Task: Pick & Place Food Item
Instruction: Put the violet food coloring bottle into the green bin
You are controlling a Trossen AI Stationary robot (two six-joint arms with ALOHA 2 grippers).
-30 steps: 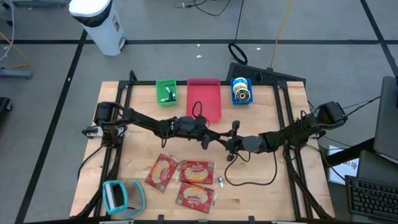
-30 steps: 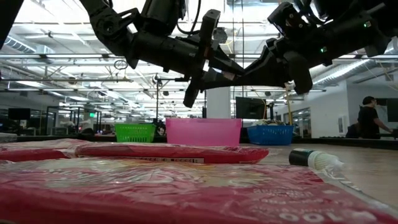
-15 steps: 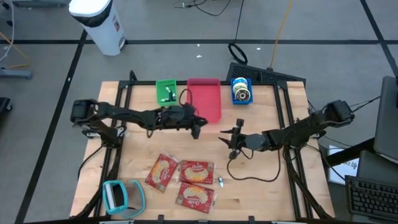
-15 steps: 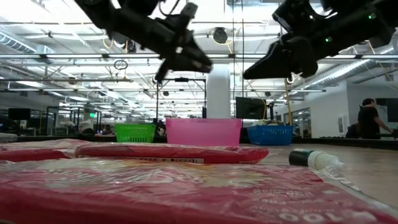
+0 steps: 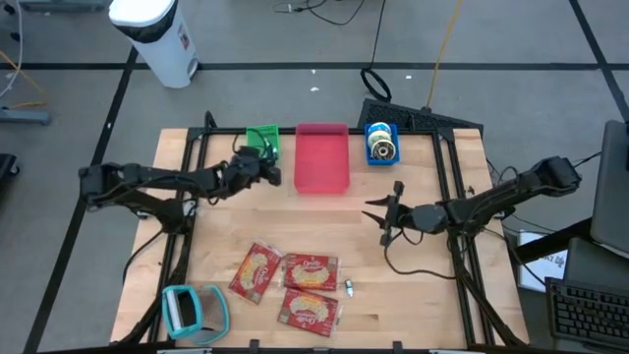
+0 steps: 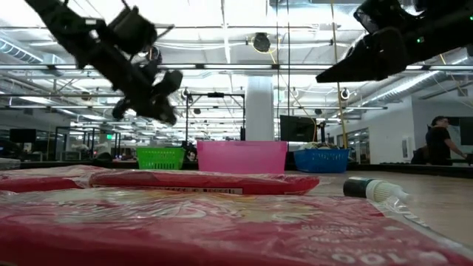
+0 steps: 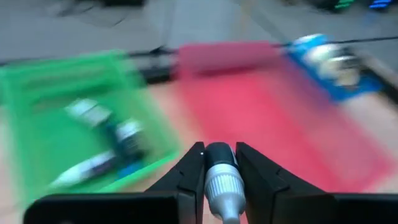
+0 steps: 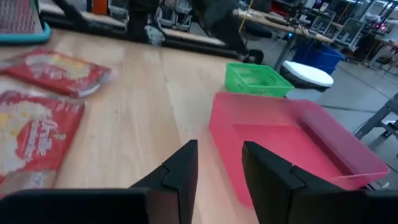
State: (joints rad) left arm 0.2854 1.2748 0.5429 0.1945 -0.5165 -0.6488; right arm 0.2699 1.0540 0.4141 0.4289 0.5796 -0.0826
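Three red food packets (image 5: 311,270) lie flat on the near middle of the table, also seen close up in the low view (image 6: 199,181). My left gripper (image 5: 272,175) hangs at the near edge of the green basket (image 5: 263,136), shut on a small grey cylinder (image 7: 219,182). My right gripper (image 5: 379,211) hovers right of the table's middle, open with nothing between its fingers (image 8: 180,168). It points toward the pink basket (image 8: 292,137). Both grippers hang well above the table in the low view: left (image 6: 164,111), right (image 6: 325,76). My left gripper pinches the small cylinder between its two fingers, at the ridged grey collar (image 7: 221,186) behind its dark end (image 7: 217,153). The cylinder lies along the fingers, not across them. It is lifted clear, above the table just short of the green basket.
The pink basket (image 5: 322,157) stands at the far middle, with a blue basket (image 5: 381,145) of rolls to its right. The green basket (image 7: 74,143) holds pens or tubes. A small green-capped tube (image 5: 349,287) lies beside the packets. A teal-rimmed container sits near left.
My left gripper has swung from the table's middle toward the far left, up to the green basket. My right gripper has drawn back from the middle toward the right edge. The packets have stayed put.
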